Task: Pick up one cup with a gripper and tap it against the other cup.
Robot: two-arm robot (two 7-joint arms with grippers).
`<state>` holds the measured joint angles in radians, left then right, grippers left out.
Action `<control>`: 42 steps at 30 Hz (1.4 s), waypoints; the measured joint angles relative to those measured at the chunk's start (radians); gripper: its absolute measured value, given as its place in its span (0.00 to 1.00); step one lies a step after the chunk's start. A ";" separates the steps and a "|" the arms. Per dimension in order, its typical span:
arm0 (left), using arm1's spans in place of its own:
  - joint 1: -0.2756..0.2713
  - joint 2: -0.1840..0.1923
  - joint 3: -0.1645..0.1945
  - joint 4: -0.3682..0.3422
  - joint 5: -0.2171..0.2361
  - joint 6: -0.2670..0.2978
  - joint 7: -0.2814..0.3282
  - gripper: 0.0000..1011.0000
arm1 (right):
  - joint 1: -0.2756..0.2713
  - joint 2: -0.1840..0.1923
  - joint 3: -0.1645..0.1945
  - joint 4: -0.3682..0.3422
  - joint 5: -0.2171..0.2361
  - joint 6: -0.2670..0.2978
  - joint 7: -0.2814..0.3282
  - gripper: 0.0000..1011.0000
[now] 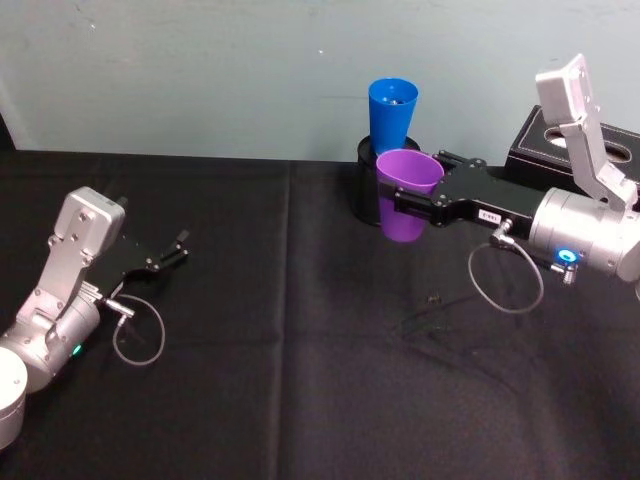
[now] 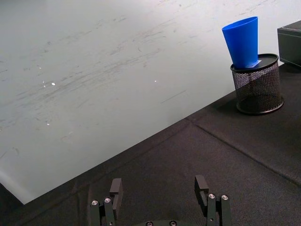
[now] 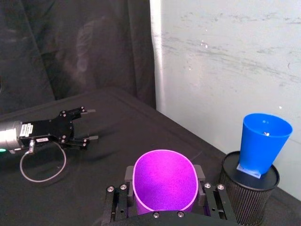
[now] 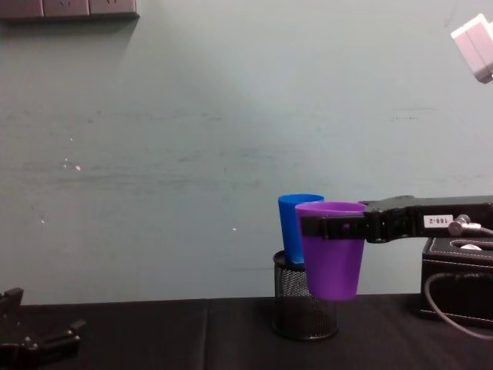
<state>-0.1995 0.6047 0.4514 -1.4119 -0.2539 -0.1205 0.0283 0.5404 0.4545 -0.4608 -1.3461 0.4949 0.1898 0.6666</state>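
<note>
Purple cup (image 1: pixel 402 228) aloft, pinched by right end effector (image 1: pixel 407 203), beside blue cup (image 1: pixel 392 115); left end effector (image 1: pixel 178 250) spread

left gripper (image 2: pixel 159 186): fingers spread apart, nothing between them, over the black cloth (image 2: pixel 188 150) | blue tumbler (image 2: pixel 242 41): mouth up, leaning, its base on top of the black mesh pen holder (image 2: pixel 258 89) | holder: upright on the cloth by the pale wall (image 2: pixel 94 70) | black box (image 2: pixel 289 44): near the holder

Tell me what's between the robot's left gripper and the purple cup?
Only bare black tablecloth lies between the left gripper and the purple cup, which the right gripper holds, as the head view shows.
</note>
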 joint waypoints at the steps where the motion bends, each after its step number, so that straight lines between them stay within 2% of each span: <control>1: 0.000 0.000 0.000 0.000 0.000 0.000 0.000 0.99 | -0.003 0.002 -0.001 -0.003 0.003 0.001 -0.002 0.72; 18: 0.000 0.000 0.000 0.000 0.000 0.000 0.000 0.99 | -0.030 0.043 -0.027 -0.034 0.046 -0.006 -0.016 0.72; 42: 0.000 0.000 0.000 0.000 0.000 0.000 0.000 0.99 | -0.029 0.040 -0.022 -0.032 0.043 -0.006 -0.016 0.72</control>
<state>-0.1995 0.6047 0.4514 -1.4120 -0.2539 -0.1205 0.0283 0.5114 0.4948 -0.4831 -1.3780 0.5379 0.1842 0.6508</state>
